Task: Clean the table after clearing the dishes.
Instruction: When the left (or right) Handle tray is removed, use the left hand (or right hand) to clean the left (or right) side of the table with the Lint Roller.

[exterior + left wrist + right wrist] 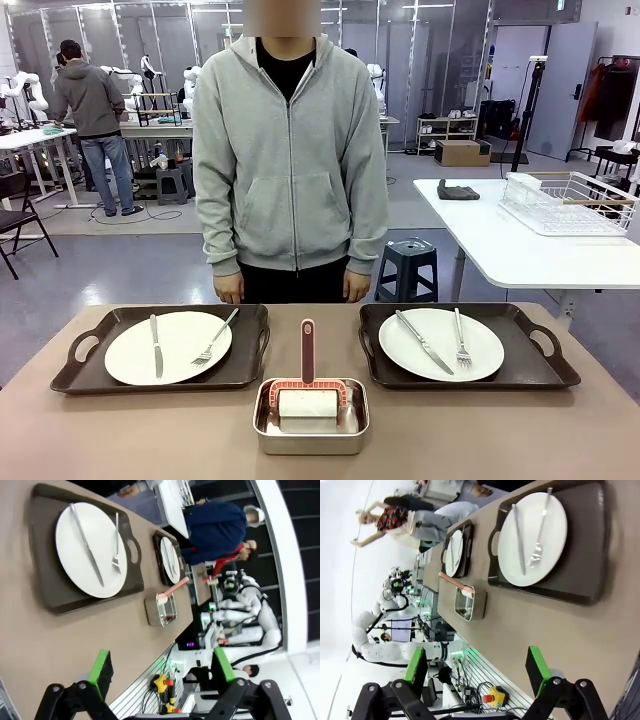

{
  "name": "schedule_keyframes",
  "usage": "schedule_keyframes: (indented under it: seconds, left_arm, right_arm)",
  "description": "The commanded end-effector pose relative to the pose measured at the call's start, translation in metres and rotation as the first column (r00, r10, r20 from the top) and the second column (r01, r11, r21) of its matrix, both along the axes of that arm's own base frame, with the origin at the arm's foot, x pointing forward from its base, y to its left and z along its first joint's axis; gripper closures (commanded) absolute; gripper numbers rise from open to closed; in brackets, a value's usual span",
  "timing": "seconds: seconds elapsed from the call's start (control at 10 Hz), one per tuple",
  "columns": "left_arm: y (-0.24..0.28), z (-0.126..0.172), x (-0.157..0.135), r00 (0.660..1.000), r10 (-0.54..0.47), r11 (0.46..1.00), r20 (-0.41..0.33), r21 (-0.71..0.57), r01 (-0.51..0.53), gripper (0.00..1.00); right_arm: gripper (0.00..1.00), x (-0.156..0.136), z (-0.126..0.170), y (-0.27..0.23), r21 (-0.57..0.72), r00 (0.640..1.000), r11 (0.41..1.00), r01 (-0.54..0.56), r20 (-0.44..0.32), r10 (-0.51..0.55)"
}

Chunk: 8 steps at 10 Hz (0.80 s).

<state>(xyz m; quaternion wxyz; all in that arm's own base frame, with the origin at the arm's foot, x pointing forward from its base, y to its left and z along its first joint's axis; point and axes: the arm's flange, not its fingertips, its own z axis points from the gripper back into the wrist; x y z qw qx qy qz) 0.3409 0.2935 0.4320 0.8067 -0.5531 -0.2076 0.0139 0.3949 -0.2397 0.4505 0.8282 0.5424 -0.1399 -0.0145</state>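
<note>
The tan table (150,430) carries two dark brown trays side by side. The left tray (70,378) bears a white plate (168,347) with a knife and fork on it. The right tray (545,372) bears a second plate (441,344) with its own knife and fork. My left gripper (162,667) hangs open above the table's near edge, with the near plate (90,550) well ahead of it. My right gripper (476,669) is likewise open and empty, back from its near plate (532,540). Both grippers are clear of everything.
A silver metal pan (310,438) sits front centre between the trays, holding a pink-handled brush (307,350) with a white pad. A person stands at the far edge, both hands (229,290) by the table. A white table with a wire rack (560,205) stands back right.
</note>
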Motion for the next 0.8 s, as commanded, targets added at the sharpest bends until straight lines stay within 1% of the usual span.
schedule_keyframes:
  seconds: [0.0, 0.1, 0.2, 0.4, 0.7]
  left_arm:
    - [0.026, -0.002, -0.01, 0.997, 0.059, 0.996, -0.045, -0.06, -0.061, 0.0]
    - [0.035, -0.009, -0.013, 0.994, 0.088, 0.993, -0.071, -0.078, -0.093, 0.0]
    - [0.041, -0.012, -0.015, 0.991, 0.111, 0.989, -0.074, -0.088, -0.118, 0.0]
    - [0.045, -0.01, -0.018, 0.988, 0.139, 0.985, -0.074, -0.089, -0.145, 0.0]
    - [0.048, -0.008, -0.017, 0.976, 0.194, 0.977, -0.096, -0.065, -0.201, 0.0]
  right_arm:
    - [0.0, 0.0, 0.002, -0.019, 0.025, 0.998, 0.999, 0.042, -0.052, -0.041]
    - [0.0, -0.002, -0.002, -0.027, 0.029, 0.996, 0.998, 0.058, -0.068, -0.055]
    - [0.0, -0.004, -0.003, -0.031, 0.026, 0.995, 0.997, 0.07, -0.077, -0.068]
    - [0.0, -0.007, -0.004, -0.033, 0.029, 0.993, 0.996, 0.085, -0.081, -0.082]
    - [0.0, -0.002, -0.003, -0.031, 0.013, 0.992, 0.996, 0.09, -0.088, -0.088]
